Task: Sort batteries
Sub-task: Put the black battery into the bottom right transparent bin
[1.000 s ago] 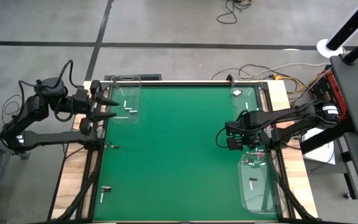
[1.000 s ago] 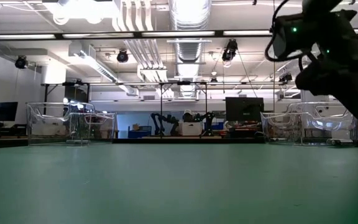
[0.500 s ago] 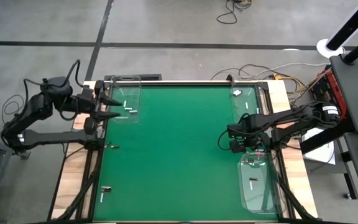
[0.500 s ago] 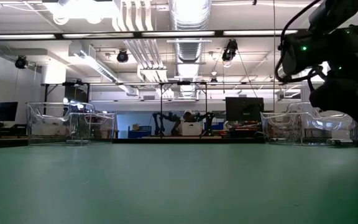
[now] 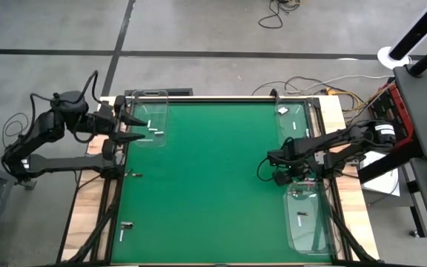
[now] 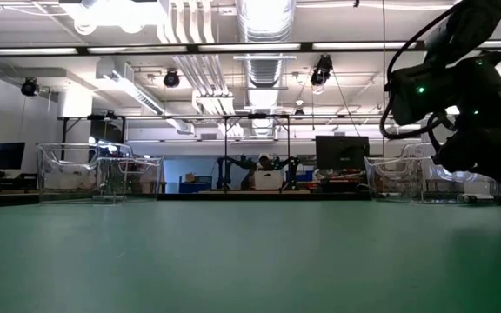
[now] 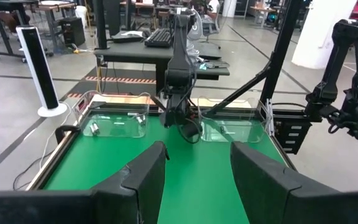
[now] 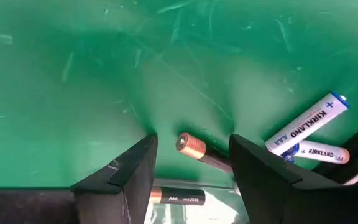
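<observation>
Looking down from above, the green counter (image 5: pixel 206 185) has the left gripper (image 5: pixel 134 126) parked at its far left edge, fingers spread, tips at the rim of a clear tray (image 5: pixel 150 119) holding a few pale batteries (image 5: pixel 154 133); the right gripper (image 5: pixel 267 169) sits low over the right side, just beside a second tray (image 5: pixel 306 222) with one dark battery (image 5: pixel 300 219) in it; a third tray (image 5: pixel 293 119) stands in the far right corner; two stray batteries (image 5: pixel 125 228) lie near the left front edge.

From counter height, the right arm (image 6: pixel 468 113) fills the right side, dipping out of sight at the edge; I cannot tell its fingers from here; trays (image 6: pixel 103 178) stand at the back on both sides.

From the left wrist, its fingers (image 7: pixel 145 177) are wide apart with nothing between them; the right arm (image 7: pixel 179 74) reaches down across the counter.

From the right wrist, its fingers (image 8: pixel 126 174) are apart, and a dark copper-tipped cell (image 8: pixel 194 148) lies between them on the green; I cannot tell whether they touch it; two white cells (image 8: pixel 306 127) lie just beside; another dark one (image 8: pixel 179 198) lies close under the wrist.
</observation>
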